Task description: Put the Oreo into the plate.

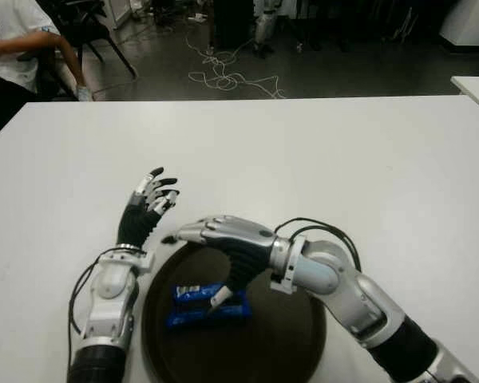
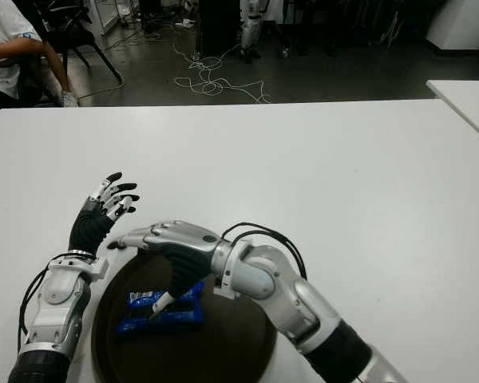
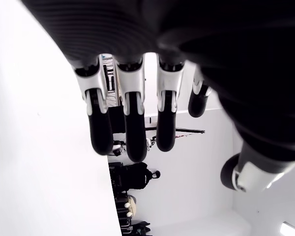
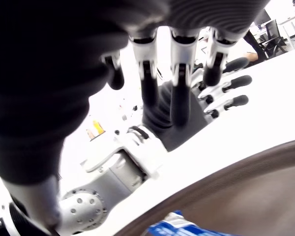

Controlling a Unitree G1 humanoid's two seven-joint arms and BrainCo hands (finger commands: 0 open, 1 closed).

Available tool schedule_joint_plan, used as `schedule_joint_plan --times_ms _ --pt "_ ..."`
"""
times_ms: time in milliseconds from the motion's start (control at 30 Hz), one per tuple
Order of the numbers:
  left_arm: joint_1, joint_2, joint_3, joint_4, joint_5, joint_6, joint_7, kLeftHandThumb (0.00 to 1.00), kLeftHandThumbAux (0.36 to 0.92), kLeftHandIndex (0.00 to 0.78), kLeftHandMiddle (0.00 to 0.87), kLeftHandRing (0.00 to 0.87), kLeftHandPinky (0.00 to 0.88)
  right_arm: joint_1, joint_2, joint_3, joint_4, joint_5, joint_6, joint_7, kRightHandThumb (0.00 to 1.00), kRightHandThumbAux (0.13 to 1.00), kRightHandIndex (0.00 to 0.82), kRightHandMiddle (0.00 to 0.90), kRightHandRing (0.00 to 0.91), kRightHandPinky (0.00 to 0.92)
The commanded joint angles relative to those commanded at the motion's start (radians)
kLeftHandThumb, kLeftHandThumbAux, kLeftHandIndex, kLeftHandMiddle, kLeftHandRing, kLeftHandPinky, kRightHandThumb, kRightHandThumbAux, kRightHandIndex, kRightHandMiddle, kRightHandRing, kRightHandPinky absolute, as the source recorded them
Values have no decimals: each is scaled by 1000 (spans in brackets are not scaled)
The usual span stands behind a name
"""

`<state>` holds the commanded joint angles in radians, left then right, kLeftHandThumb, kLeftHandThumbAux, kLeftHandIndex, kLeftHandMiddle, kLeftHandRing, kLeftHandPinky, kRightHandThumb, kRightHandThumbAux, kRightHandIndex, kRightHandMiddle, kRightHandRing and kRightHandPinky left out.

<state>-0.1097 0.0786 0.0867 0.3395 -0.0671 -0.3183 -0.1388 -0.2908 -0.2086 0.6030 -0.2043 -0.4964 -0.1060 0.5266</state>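
The blue Oreo pack (image 1: pixel 195 307) lies flat in the left half of the dark round plate (image 1: pixel 279 339) at the table's near edge. My right hand (image 1: pixel 215 239) hovers over the plate's far-left rim with fingers stretched out and holding nothing; its thumb points down toward the pack. In the right wrist view the pack (image 4: pixel 179 228) shows as a blue corner below the spread fingers (image 4: pixel 179 96). My left hand (image 1: pixel 149 201) stays idle left of the plate, fingers spread upward.
The white table (image 1: pixel 303 159) stretches far beyond the plate. A person sits at the back left (image 1: pixel 12 48). Cables (image 1: pixel 223 76) lie on the dark floor behind the table. A second white table corner (image 1: pixel 475 88) shows at the right.
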Motion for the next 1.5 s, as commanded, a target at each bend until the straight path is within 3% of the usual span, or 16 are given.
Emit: schedule_joint_plan --times_ms 67,167,267,467,600,667,867,1067,1233,1367,1433,1500 --pt "0 -1 0 1 -1 -1 0 402 596 115 253 288 329 -2 0 0 -2 1 7 7 0 681 37 70 51 50" --pt "1 -2 -1 -3 3 1 4 400 591 119 256 288 320 0 -35 -52 -74 58 34 58 0 678 34 60 42 48" --pt "1 -2 -1 -3 3 3 6 398 584 120 258 288 317 3 -49 -74 -100 83 47 79 0 682 37 62 47 54" --pt "2 -8 2 -6 -11 21 3 406 579 115 254 287 321 6 -56 -79 -12 113 -17 52 0 679 36 71 71 78" --pt "5 -9 2 -11 -11 25 7 402 570 113 256 284 305 -27 -135 -188 10 201 -38 94 0 680 39 86 89 92" --pt "7 -9 0 -16 -6 26 10 394 560 112 259 284 300 -43 -154 -216 24 216 -35 106 0 678 43 94 94 93" --pt "7 -10 -1 -17 2 24 18 391 557 117 275 291 290 -40 -209 -328 142 183 -36 9 0 695 65 118 93 84" --pt "-3 -7 3 3 -1 17 17 376 556 119 274 292 290 -46 -182 -373 303 159 -70 -145 0 718 69 118 90 82" --pt "-11 -3 9 26 -8 0 8 360 553 120 272 294 307 -139 -137 -406 647 148 -165 -338 0 758 79 127 105 100" --pt "-9 -2 15 30 -11 -2 11 330 561 127 273 289 301 -271 -88 -445 1091 176 -267 -509 0 800 117 162 146 134" --pt "-6 -4 17 28 -10 -1 15 310 559 129 269 280 288 -308 -62 -474 1236 207 -260 -548 0 808 141 189 177 162" --pt "-4 -4 18 24 -9 1 18 288 551 129 262 269 275 -314 -39 -517 1248 265 -213 -533 0 805 162 217 212 210"
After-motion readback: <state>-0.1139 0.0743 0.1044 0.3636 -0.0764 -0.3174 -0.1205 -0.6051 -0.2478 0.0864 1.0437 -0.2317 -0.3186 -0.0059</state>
